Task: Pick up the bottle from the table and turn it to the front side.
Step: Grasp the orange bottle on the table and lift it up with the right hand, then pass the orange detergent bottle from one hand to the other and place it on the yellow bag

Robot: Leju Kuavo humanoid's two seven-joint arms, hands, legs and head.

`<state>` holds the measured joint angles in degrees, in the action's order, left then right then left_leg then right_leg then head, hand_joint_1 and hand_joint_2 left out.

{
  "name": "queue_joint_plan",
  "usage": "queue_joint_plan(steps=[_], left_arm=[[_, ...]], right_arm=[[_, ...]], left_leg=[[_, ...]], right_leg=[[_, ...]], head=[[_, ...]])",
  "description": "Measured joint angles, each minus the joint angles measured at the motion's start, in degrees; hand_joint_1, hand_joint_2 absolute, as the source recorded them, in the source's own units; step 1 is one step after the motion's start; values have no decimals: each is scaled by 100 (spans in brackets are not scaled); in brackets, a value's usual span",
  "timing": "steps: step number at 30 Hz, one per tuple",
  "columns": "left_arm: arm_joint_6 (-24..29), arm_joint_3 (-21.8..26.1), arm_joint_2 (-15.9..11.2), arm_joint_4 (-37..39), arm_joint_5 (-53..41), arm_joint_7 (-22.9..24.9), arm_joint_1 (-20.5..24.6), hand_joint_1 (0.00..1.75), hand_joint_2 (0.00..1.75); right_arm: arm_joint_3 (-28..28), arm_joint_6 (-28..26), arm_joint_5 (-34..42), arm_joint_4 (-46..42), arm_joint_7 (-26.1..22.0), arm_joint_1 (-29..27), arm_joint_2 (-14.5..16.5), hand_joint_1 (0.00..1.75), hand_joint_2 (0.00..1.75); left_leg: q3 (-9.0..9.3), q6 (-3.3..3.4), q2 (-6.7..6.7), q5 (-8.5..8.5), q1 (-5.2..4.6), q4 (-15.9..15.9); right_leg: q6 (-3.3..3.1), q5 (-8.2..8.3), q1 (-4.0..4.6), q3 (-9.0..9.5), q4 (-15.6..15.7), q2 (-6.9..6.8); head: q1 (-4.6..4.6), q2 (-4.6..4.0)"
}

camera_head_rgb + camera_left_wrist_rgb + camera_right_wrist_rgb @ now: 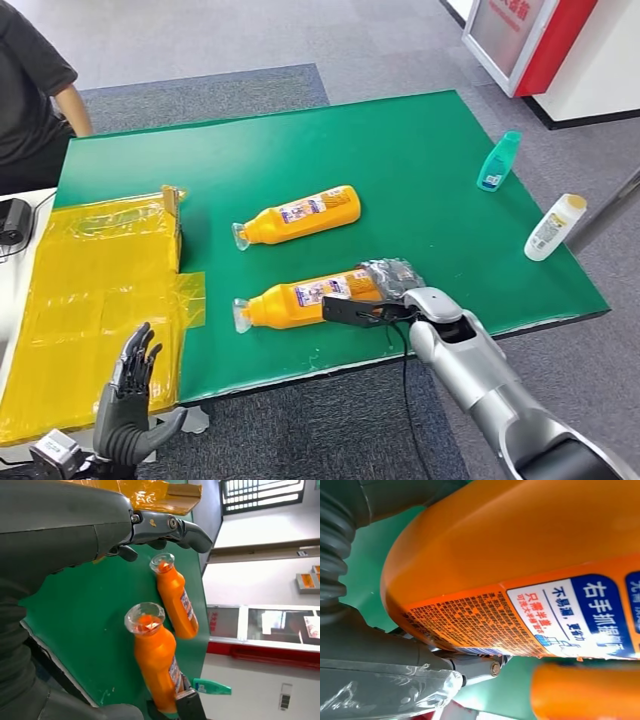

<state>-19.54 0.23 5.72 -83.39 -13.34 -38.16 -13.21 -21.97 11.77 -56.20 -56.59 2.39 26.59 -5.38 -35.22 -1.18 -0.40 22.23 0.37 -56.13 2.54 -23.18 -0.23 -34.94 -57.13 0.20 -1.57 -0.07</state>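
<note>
Two orange bottles with clear caps lie on their sides on the green table (423, 150), caps pointing left. My right hand (385, 290) grips the base end of the near bottle (302, 300), with the dark wrist-camera mount in front of it. Up close in the right wrist view, that bottle (516, 540) shows its blue-and-white label, with my right hand (376, 665) beneath it. The far bottle (302, 215) lies untouched. My left hand (132, 400) hovers open off the table's front left corner. The left wrist view shows my left hand (75, 530), the near bottle (154, 665) and the far bottle (175, 600).
A yellow plastic sheet and box (90, 290) cover the table's left end. A teal bottle (498, 160) and a white bottle with a yellow cap (555, 227) stand near the right edge. A person (30, 90) sits at the far left corner.
</note>
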Motion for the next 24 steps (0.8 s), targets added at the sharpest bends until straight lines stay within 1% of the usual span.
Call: queue_joint_plan(steps=[3, 5, 8, 11, 14, 17, 21, 24], left_arm=[[-154, 131, 105, -51, -39, 34, -95, 0, 175], [-351, 261, 213, -79, -35, 137, -170, 0, 175], [-732, 468, 402, -91, 92, 375, -248, 0, 175], [-1064, 626, 568, -89, 331, 597, -283, 0, 175], [-1341, 711, 685, -87, 667, 802, -274, 0, 175], [-1553, 722, 737, -84, 940, 974, -230, 0, 175], [-1599, 708, 772, -84, 1039, 1068, -168, 0, 175], [-1513, 599, 759, -90, 1043, 1146, -139, 0, 175]], right_arm=[[126, -256, 377, -740, -101, -467, 38, 175, 175], [256, -410, 612, -1298, -170, -854, 138, 175, 175], [387, -539, 842, -2021, -311, -1377, 388, 175, 175], [415, -649, 930, -2470, -457, -1731, 651, 175, 175], [411, -745, 1008, -2647, -612, -1972, 884, 175, 175], [375, -885, 976, -2642, -781, -2114, 1085, 175, 175], [309, -1025, 893, -2554, -861, -2180, 1267, 175, 175], [262, -1106, 726, -2411, -834, -2149, 1357, 175, 175]], left_leg=[[-4, -1, -5, 2, 1, 0], [-6, -5, -7, 6, 1, 0], [-6, -6, -7, 11, 0, 0], [-6, -6, -7, 13, 1, 1], [-5, -9, -7, 13, 1, 1], [-4, -10, -7, 11, 1, 1], [-4, -11, -7, 10, 1, 1], [-4, -9, -6, 8, 1, 1]], right_leg=[[-1, -5, 2, 2, 0, -6], [-3, -7, 2, 1, -1, -5], [-7, -13, 2, -1, 0, -6], [-9, -16, 2, -1, 0, -6], [-10, -15, 3, -1, 0, -5], [-10, -14, 3, -1, -1, -5], [-10, -12, 3, -1, -1, -5], [-10, -12, 3, 0, -1, -5]], head=[[-2, 0], [-2, 0], [-2, 0], [-2, 0], [-1, 0], [-2, 0], [-2, 0], [-2, 0]])
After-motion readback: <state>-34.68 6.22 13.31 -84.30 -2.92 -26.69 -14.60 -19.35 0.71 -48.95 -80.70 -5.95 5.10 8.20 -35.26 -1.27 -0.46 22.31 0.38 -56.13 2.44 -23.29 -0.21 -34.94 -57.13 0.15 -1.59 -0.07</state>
